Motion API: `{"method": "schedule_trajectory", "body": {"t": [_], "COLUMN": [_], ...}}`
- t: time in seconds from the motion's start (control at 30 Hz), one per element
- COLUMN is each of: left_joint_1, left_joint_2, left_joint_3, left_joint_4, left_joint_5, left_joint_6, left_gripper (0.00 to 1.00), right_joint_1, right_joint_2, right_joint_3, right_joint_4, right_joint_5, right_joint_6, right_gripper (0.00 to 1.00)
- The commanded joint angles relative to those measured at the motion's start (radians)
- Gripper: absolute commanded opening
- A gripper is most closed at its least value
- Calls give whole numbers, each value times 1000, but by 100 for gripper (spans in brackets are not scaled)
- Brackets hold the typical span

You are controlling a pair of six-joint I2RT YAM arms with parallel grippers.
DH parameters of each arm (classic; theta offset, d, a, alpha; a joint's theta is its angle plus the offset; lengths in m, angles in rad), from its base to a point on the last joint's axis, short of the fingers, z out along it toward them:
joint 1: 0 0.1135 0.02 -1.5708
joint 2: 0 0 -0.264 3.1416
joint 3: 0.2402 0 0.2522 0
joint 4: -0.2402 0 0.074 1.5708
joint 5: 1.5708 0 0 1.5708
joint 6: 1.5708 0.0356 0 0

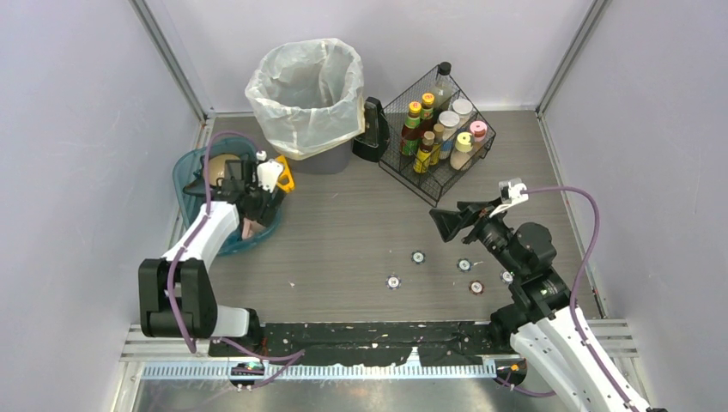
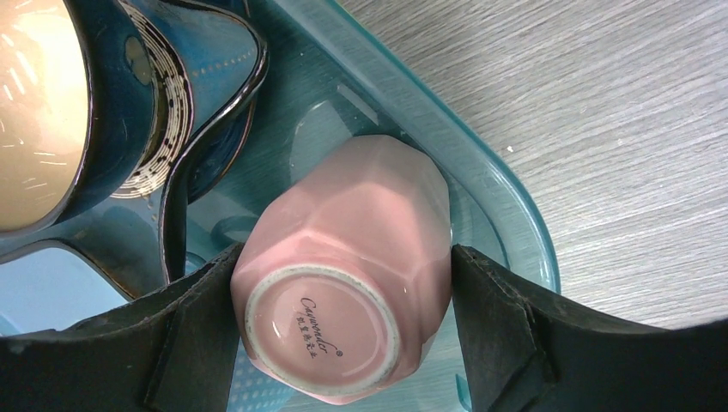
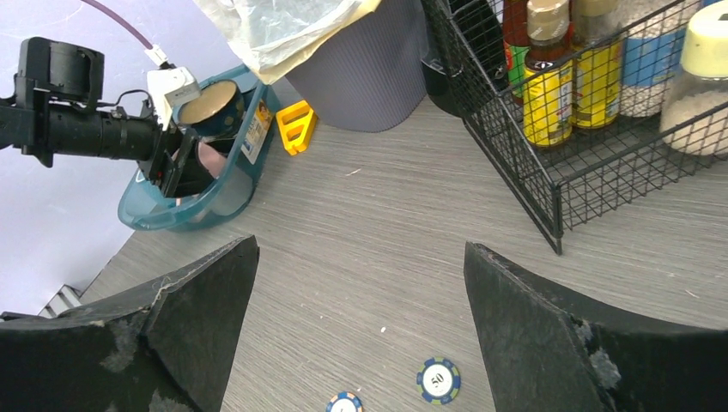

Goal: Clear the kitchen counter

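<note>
Left gripper (image 2: 343, 257) releases a pink cup (image 2: 352, 206) inside the teal tub (image 2: 481, 197), blue mug (image 2: 120, 103) left of its jaws; right gripper (image 3: 360, 249) gapes, poker chips (image 3: 438, 380) between jaws, wire rack (image 3: 549, 197) right.

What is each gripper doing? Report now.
Left gripper: releasing the pink cup, inside the teal tub.
Right gripper: open, empty.

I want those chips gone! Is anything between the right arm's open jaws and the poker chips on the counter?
Nothing visible does. The right gripper hangs open over the kitchen counter, and the nearest poker chips lie uncovered on it. The wire rack stands off to one side.
</note>
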Motion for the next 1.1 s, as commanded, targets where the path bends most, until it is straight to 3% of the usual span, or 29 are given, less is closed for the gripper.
{"method": "schedule_trajectory", "body": {"t": [0.0, 0.13, 0.37, 0.53, 0.77, 1.07], "left_joint_1": [-2, -1, -2, -2, -2, -3], "left_joint_2": [-86, -179, -361, -557, -891, -1280], "left_joint_3": [3, 8, 51, 61, 28, -86], "left_joint_4": [102, 102, 56, 55, 31, -79], "left_joint_5": [32, 52, 113, 136, -49, -303], "left_joint_6": [-21, -47, -107, -229, -458, -592], "left_gripper": [79, 98, 99, 100, 100, 100], "right_joint_1": [5, 5, 5, 5, 5, 5], "right_joint_2": [-52, -112, -203, -243, -319, -440], "right_joint_3": [70, 105, 180, 245, 284, 245], "right_joint_4": [-71, -142, -270, -367, -408, -410], "right_joint_5": [59, 118, 285, 455, 651, 824], "right_joint_6": [-32, -48, -92, -142, -267, -379], "right_gripper": [95, 95, 95, 95, 95, 95]}}
